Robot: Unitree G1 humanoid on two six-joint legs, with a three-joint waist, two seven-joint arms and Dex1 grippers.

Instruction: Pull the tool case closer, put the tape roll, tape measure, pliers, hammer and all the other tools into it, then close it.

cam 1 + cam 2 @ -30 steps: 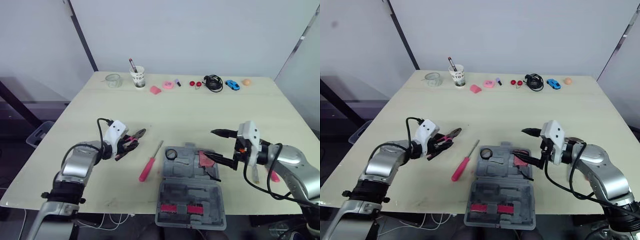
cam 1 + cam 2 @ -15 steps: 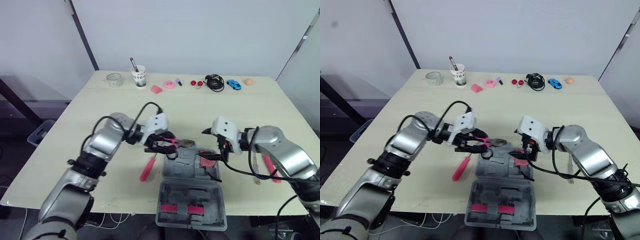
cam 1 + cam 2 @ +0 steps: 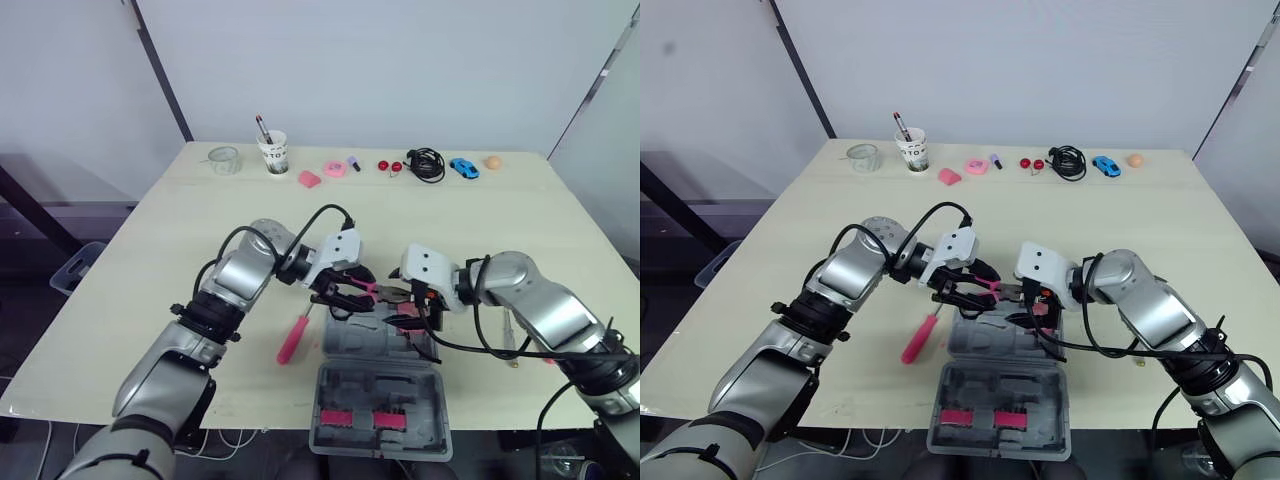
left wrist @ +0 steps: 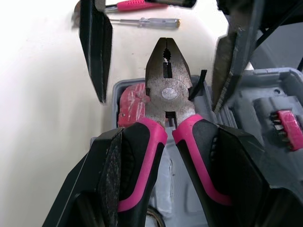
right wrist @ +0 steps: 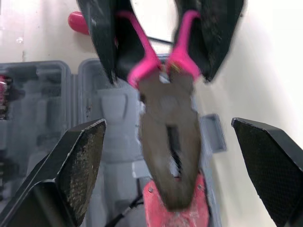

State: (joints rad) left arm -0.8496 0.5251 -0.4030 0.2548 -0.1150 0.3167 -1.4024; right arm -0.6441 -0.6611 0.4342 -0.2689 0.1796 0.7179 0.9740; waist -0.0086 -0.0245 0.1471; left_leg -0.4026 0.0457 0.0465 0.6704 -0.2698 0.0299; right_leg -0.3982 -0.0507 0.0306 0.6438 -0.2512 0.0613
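Observation:
The grey tool case [image 3: 345, 390] lies open at the table's front edge, its lid towards me. Above its far half my left gripper [image 3: 347, 291] is shut on the pink handles of the pliers [image 4: 168, 90], whose metal head points to the right. My right gripper [image 5: 169, 125] is open, with one finger on each side of that head and not touching it. A red tool [image 4: 129, 106] sits in the case under the pliers. Left of the case, a pink-handled screwdriver [image 3: 293, 338] lies on the table. Right of the case are a thin screwdriver [image 3: 512, 340] and a pink handle [image 3: 548, 352].
Along the table's back edge stand a glass [image 3: 222, 160], a paper cup with pens [image 3: 272, 152], pink bits [image 3: 335, 170], a black cable [image 3: 428, 165], a blue toy car [image 3: 463, 168] and an orange ball [image 3: 492, 162]. The wide middle of the table is bare.
My left gripper has carried the pliers from the table's left side to above the case. My right gripper has moved left until its open fingers flank the pliers' head.

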